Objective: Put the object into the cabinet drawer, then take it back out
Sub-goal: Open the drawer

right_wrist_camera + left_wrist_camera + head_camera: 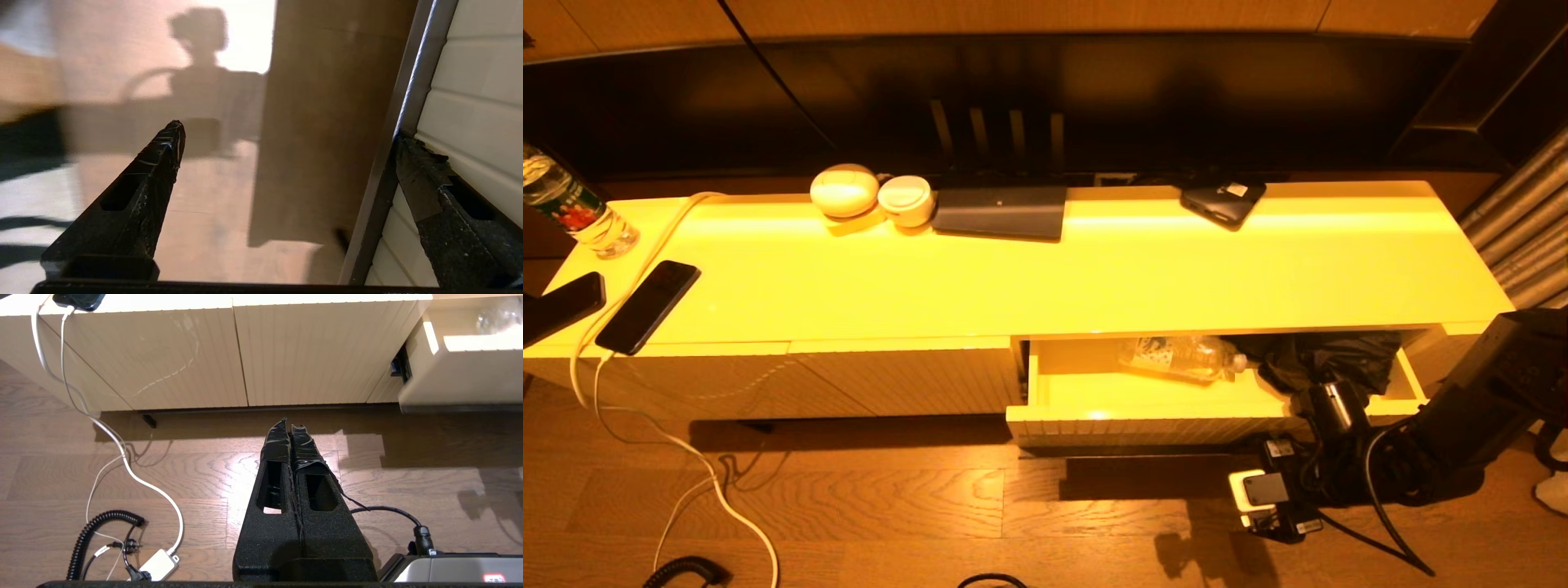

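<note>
Two fingers of the right end effector point(286, 143) spread wide apart, nothing between them; one finger point(425, 183) against the ribbed front of the cabinet drawer point(482, 102) by its dark handle strip point(402, 118), the other over the wooden floor point(220, 204). In the head view, right end effector point(1319, 408) low at the front right of the open drawer point(1094, 425), arm reaching in from the right. Drawer pulled out beneath the right half of the cabinet surface point(1094, 278). Inside the drawer: clear plastic bottle point(1180, 356) lying on its side toward the back, dark crumpled item point(1327, 355) beside it on the right. Left end effector point(290, 426) parked low over the floor before the closed ribbed panels point(163, 355), fingers pressed together, empty. On the surface: two phones point(645, 306) at left, one on a white cable point(654, 245); upright bottle point(572, 208); two round white cases point(874, 196); dark flat device point(1001, 212).
</note>
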{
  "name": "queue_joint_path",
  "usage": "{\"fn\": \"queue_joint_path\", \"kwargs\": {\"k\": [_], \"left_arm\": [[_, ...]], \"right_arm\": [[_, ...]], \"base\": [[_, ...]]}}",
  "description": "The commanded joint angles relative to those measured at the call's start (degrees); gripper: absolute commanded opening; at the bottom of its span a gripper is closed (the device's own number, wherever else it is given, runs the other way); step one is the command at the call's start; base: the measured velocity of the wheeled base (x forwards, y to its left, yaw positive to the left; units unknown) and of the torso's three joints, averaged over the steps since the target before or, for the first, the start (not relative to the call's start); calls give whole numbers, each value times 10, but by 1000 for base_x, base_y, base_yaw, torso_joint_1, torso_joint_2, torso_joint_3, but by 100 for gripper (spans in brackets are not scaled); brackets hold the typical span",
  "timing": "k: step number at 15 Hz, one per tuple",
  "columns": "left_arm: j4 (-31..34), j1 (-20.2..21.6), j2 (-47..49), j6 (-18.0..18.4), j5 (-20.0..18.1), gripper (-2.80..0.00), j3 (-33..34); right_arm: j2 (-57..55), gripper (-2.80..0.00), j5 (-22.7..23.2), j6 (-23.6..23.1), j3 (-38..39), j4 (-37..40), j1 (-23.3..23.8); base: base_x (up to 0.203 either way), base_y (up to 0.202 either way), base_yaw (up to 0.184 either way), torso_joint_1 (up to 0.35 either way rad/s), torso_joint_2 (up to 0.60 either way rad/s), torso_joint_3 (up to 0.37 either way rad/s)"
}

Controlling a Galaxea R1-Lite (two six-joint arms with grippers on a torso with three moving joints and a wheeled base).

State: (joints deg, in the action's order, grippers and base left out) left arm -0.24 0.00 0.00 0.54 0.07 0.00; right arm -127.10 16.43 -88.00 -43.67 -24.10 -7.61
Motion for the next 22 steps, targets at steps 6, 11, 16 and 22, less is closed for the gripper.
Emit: {"fn": "queue_joint_path", "kwargs": {"k": [6, 11, 16, 22], "left_arm": [[0, 0, 0, 0, 0, -280, 1], [0, 0, 0, 0, 0, -280, 1], [0, 0, 0, 0, 0, -280, 2], [0, 0, 0, 0, 0, -280, 1]], "right_arm": [[190, 0, 6, 1, 49, 44, 23], [375, -280, -3, 28, 66, 180, 68], [483, -280, -6, 242, 42, 320, 72], [468, -280, -26, 613, -106, 492, -43]], "base": [[0, 0, 0, 0, 0, 0], [0, 0, 0, 0, 0, 0], [0, 0, 0, 0, 0, 0], [0, 0, 0, 0, 0, 0]]}}
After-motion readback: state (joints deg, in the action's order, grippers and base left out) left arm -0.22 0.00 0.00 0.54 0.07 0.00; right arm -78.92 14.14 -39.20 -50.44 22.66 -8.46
